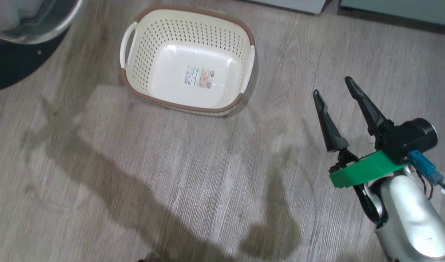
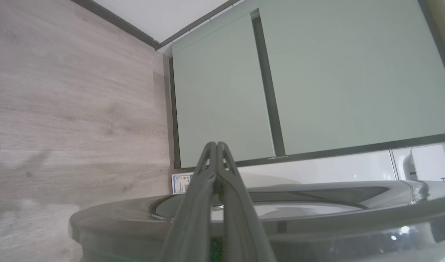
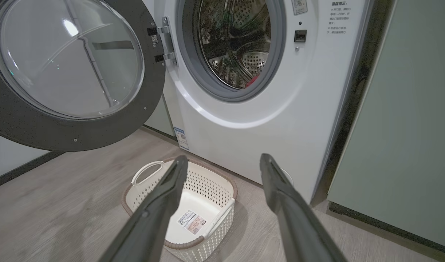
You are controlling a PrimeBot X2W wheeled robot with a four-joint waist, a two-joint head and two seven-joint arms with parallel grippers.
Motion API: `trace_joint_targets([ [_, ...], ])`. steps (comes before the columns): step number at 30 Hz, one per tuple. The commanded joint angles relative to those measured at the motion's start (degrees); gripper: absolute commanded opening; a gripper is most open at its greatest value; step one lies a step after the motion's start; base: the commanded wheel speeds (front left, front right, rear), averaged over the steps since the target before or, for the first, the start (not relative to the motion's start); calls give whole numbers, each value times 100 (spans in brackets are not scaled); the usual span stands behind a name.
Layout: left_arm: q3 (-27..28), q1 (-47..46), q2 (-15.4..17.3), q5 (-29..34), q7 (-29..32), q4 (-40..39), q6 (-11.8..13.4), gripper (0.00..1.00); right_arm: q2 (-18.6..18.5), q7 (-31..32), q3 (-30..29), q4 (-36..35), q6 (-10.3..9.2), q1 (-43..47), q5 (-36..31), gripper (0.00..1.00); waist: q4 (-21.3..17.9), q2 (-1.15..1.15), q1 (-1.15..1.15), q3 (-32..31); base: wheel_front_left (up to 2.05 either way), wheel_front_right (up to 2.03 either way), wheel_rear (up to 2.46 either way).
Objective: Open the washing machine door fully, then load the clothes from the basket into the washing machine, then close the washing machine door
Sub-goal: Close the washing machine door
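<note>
Fingers pressed together, left gripper (image 2: 216, 144) hangs by the wide-open glossy black-rimmed round glass door (image 3: 67, 62); red fabric (image 3: 252, 80) lies inside the white front-loading machine (image 3: 244, 138), cream perforated plastic basket (image 1: 193, 36) empty, right gripper (image 1: 331, 85) spread. Closing likely wants a steady push on the rim until it latches.

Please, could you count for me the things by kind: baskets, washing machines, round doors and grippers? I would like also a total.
Baskets: 1, the basket, with nothing in it
Washing machines: 1, the washing machine
Round doors: 1, the door, standing open
Grippers: 2, the left gripper shut, the right gripper open
Total: 5
</note>
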Motion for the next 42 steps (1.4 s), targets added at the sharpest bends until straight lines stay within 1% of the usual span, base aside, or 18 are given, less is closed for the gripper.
trace_joint_targets([
  [1, -106, 179, 224, 8, 101, -93, -33, 0, 76, -53, 158, -148, 0, 63, 44, 100, -2, 0, 0, -101, 0, 0, 0],
  [10, -244, 398, 29, -75, 843, -47, -191, 0, 218, -53, 180, -32, 0, 172, 86, 100, -36, 0, 0, -504, 0, 0, 0],
  [17, -351, 461, -182, -233, 1370, -140, -254, 0, 317, -53, 159, 25, 0, 211, 121, 100, -96, 0, 0, -736, 0, 0, 0],
  [20, -332, 456, -353, -520, 1711, -436, -259, 0, 363, -53, 158, 58, 0, 221, 130, 100, -149, 0, 0, -829, 0, 0, 0],
  [22, -431, 592, -471, -638, 1967, -689, -260, 0, 394, -53, 147, 76, 0, 236, 144, 100, -188, 0, 0, -902, 0, 0, 0],
  [23, -431, 592, -471, -638, 1967, -689, -260, 0, 394, -53, 147, 76, 0, 236, 144, 100, -188, 0, 0, -902, 0, 0, 0],
  [32, -756, 1308, -992, -1144, 2600, -1528, -262, 0, 520, -53, 79, 146, 0, 359, 170, 100, -368, 0, 0, -1180, 0, 0, 0],
  [38, -869, 1577, -1324, -1516, 2881, -1903, -262, 0, 562, -53, 40, 133, 0, 415, 162, 100, -475, 0, 0, -1224, 0, 0, 0],
  [42, -1045, 1739, -1576, -1665, 3055, -2150, -262, 0, 578, -53, 7, 119, 0, 441, 151, 100, -548, 0, 0, -1231, 0, 0, 0],
])
